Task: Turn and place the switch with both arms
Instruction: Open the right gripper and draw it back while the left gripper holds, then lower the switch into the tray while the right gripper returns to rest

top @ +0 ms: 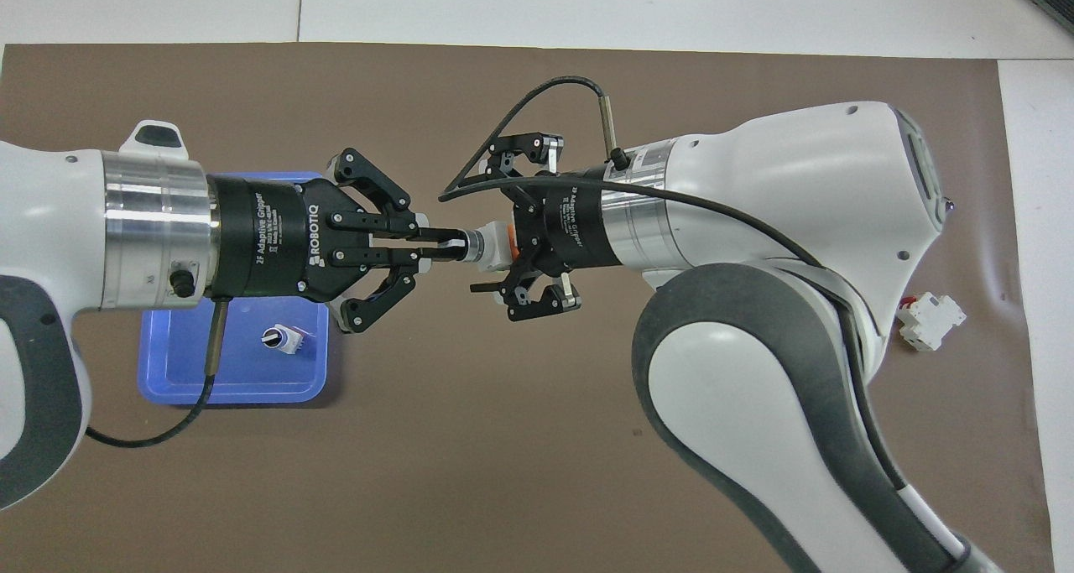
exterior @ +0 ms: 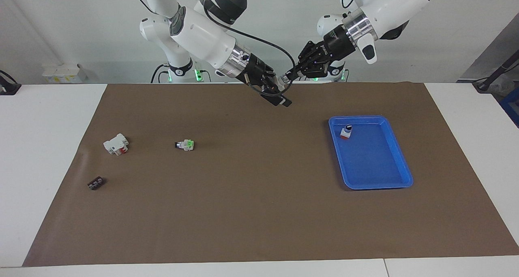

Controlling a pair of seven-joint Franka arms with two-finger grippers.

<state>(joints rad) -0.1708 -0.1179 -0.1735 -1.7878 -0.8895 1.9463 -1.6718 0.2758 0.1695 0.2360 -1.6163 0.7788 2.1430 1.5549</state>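
The switch (top: 485,247), white with an orange end, silver collar and black knob, hangs in the air between the two grippers; in the facing view it (exterior: 279,81) is above the brown mat's edge nearest the robots. My left gripper (top: 449,244) (exterior: 288,75) is shut on the black knob. My right gripper (top: 491,231) (exterior: 282,91) is around the orange end with its fingers spread to either side; one finger (exterior: 284,101) hangs clear below the switch.
A blue tray (exterior: 377,163) (top: 235,380) toward the left arm's end holds a red-based switch (exterior: 346,132) (top: 279,339). Toward the right arm's end lie a white-green switch (exterior: 185,145), a white block with red (exterior: 116,144) (top: 930,321) and a small black part (exterior: 96,183).
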